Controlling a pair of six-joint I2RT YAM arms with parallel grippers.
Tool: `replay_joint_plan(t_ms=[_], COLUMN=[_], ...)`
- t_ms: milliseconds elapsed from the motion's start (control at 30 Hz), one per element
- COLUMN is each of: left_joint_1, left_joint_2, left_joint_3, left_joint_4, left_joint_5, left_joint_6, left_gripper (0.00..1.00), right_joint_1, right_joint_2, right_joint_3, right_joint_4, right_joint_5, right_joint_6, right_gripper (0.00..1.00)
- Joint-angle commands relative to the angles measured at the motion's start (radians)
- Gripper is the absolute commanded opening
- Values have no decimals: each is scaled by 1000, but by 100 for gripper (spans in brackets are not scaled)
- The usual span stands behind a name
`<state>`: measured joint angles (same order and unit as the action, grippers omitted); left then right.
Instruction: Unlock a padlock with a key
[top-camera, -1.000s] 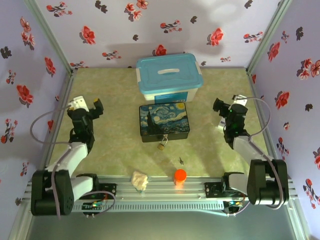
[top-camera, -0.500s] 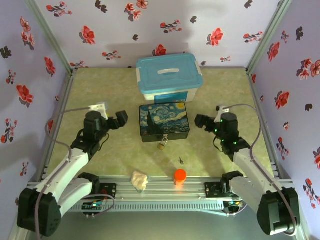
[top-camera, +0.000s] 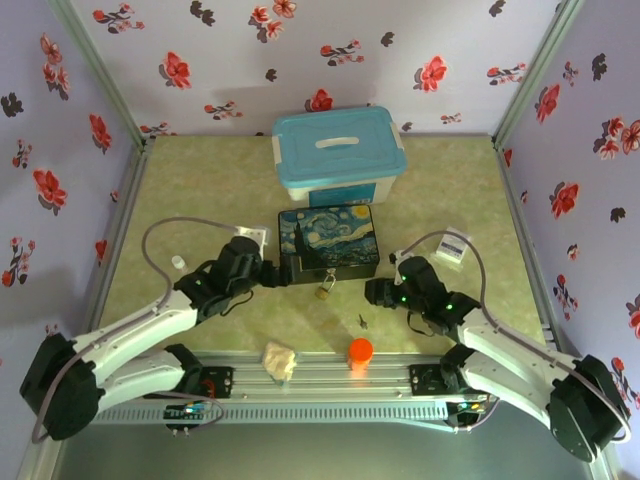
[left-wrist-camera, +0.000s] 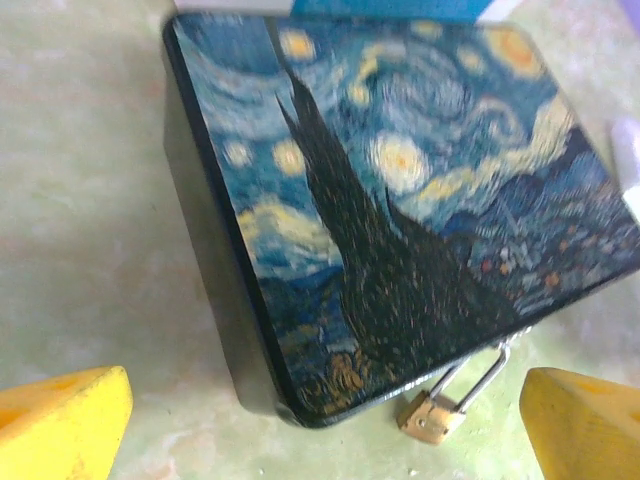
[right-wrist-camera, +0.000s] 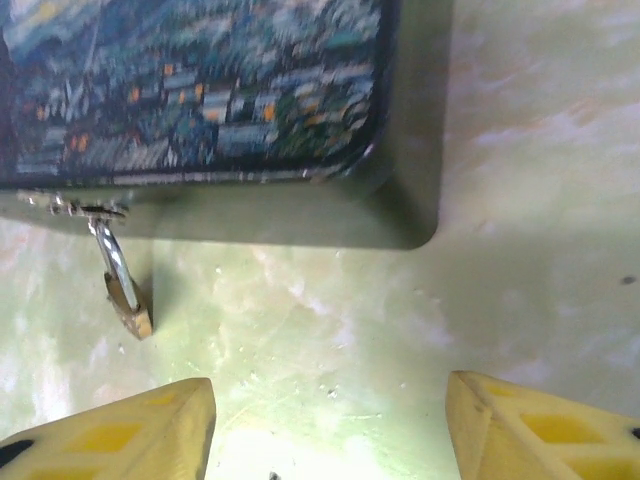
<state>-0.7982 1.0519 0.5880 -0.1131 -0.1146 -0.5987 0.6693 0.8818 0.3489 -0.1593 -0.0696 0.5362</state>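
Watching from above the table, my worry is the very small, thin, dark metal key (top-camera: 362, 321). It lies flat on the mottled green tabletop (top-camera: 200, 180), between the front of the box and the orange round cap (top-camera: 360, 350). It is so slight that fingers coming down a touch off would likely skid it away or press it flat rather than lift it. A low sweep could knock the cap as well. The tiny brass-coloured padlock (top-camera: 324, 290) hangs by its thin silvery shackle from the hasp at the front edge of the dark box painted with a swirling blue-and-yellow night sky (top-camera: 328, 243). The lock's body rests on the table just in front of the box. A nudge on the box from either side would drag the lock along and spoil any line-up with the keyhole. The left gripper (top-camera: 270, 270) sits right by the box's front-left corner, so a bump looks likeliest from there. Its yellow fingers (left-wrist-camera: 60, 420) are spread wide and hold nothing; whether they touch the box I can't tell. The right gripper (top-camera: 376, 290) hovers near the box's front-right corner, with the key close by toward the arm bases. Its jaws stand parted with bare table between them, gripping nothing.
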Motion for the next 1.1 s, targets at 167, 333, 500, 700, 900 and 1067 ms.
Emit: replay_joint_plan(t_ms=[167,333,500,700,900,1067], left_joint_1=[-73,-94,-95,-96,-95,-93], left_joint_2=[106,145,118,84,37,-32], left_joint_3=[101,147,119,81,43,-5], left_joint_4=[11,-20,0,12,9,7], left_joint_5=[-68,-71,-85,-104,-114,-147], left_joint_6=[-55,-49,-55,-53,-53,-55], left_gripper=[100,100,100,100,100,100], right_joint_1=[64,115,185,251,268,282], right_joint_2=[134,153,171,257,336,405], right_joint_3=[50,60,75,114,132,179], right_joint_4=[-66,-123,-186,-201,-157,-238], right_joint_5=[-155,-168,-101,-50,-53,28], right_joint_6=[16,-4,2,15,44,35], right_gripper=[57,57,56,54,50,45])
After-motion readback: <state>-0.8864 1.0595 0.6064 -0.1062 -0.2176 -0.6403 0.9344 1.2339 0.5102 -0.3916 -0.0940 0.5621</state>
